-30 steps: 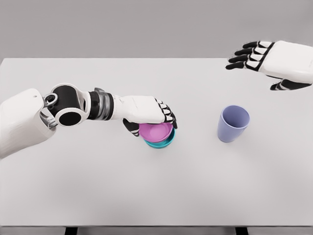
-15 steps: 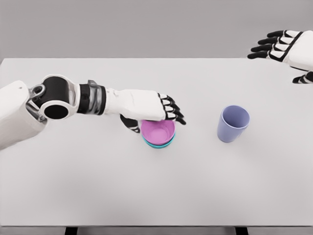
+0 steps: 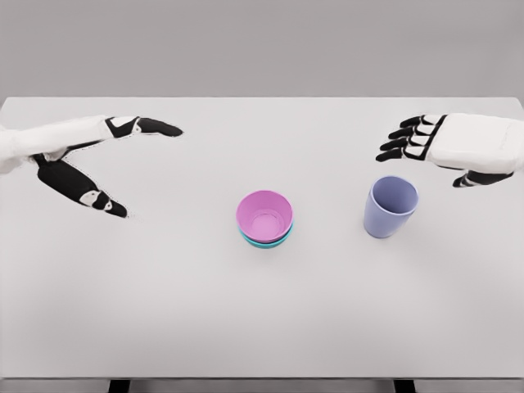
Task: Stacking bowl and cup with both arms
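The pink bowl (image 3: 264, 214) sits nested in the teal bowl (image 3: 266, 239) at the middle of the white counter (image 3: 262, 311), so the bowl stack looks done. The lavender cup (image 3: 390, 206) stands upright, well apart to the right. The right robot hand (image 3: 446, 146) hovers just behind the cup, fingers loosely spread, holding nothing; next it probably must grasp and lift the cup onto the bowls. The left robot hand (image 3: 86, 160) is splayed wide, empty. Nothing blocks the path.
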Robot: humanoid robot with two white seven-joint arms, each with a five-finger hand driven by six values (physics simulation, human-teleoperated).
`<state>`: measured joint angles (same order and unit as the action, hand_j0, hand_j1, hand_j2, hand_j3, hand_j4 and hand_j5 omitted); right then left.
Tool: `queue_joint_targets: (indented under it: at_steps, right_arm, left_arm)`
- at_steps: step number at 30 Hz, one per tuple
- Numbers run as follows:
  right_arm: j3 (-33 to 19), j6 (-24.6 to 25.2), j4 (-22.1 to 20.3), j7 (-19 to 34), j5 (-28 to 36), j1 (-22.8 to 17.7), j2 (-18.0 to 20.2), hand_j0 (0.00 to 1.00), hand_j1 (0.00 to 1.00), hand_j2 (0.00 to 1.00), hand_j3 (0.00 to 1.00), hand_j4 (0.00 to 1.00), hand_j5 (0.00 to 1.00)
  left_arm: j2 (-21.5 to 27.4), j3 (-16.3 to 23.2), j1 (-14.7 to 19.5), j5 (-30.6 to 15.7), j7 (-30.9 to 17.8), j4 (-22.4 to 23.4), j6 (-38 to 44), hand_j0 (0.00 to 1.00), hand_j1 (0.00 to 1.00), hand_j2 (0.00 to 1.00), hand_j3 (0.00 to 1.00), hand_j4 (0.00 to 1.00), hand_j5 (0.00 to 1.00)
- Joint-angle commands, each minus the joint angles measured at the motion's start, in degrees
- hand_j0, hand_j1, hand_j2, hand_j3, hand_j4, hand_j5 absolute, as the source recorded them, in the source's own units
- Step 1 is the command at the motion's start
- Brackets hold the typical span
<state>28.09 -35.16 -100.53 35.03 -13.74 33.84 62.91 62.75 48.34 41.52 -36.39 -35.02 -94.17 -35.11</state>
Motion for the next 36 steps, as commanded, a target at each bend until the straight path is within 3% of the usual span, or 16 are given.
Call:
queue_joint_targets:
  at_steps: [1,3,6,9,15,32,36]
  right_arm:
    - [4.2,0.2,0.1,0.0,0.0,0.0,0.0,1.00,1.00,1.00,1.00,1.00,1.00]
    - [4.3,0.2,0.0,0.0,-0.2,0.0,-0.2,1.00,1.00,1.00,1.00,1.00,1.00]
    - [4.7,0.2,0.0,0.0,-0.2,0.2,-0.7,1.00,1.00,1.00,1.00,1.00,1.00]
    - [6.2,0.2,0.1,0.0,-0.3,0.2,-0.9,1.00,1.00,1.00,1.00,1.00,1.00]
    - [6.4,0.2,0.5,0.0,-2.4,0.4,-1.7,1.00,1.00,1.00,1.00,1.00,1.00]
    - [8.6,0.2,6.6,0.0,-7.2,1.8,-8.0,1.00,1.00,1.00,1.00,1.00,1.00]
    - [11.0,0.2,9.3,0.0,-8.4,2.6,-8.9,1.00,1.00,1.00,1.00,1.00,1.00]
  left_arm:
    - [1.9,-0.3,0.0,-5.7,0.0,3.2,0.1,1.00,1.00,1.00,1.00,1.00,1.00]
    - [1.5,-1.0,-2.6,-5.8,0.0,5.7,0.1,1.00,1.00,1.00,1.00,1.00,1.00]
    - [1.5,-1.3,-7.7,-12.5,0.0,7.6,0.1,1.00,1.00,1.00,1.00,1.00,1.00]
    - [1.2,-1.7,-9.4,-13.2,0.0,10.1,0.1,1.00,1.00,1.00,1.00,1.00,1.00]
    - [1.1,-2.1,-10.4,-13.3,0.0,11.8,0.1,1.00,1.00,1.00,1.00,1.00,1.00]
    - [-0.4,-2.5,-10.5,-13.1,0.0,13.6,0.1,1.00,1.00,1.00,1.00,1.00,1.00]
    - [-1.0,-2.5,-10.4,-13.1,0.0,13.8,0.1,1.00,1.00,1.00,1.00,1.00,1.00]
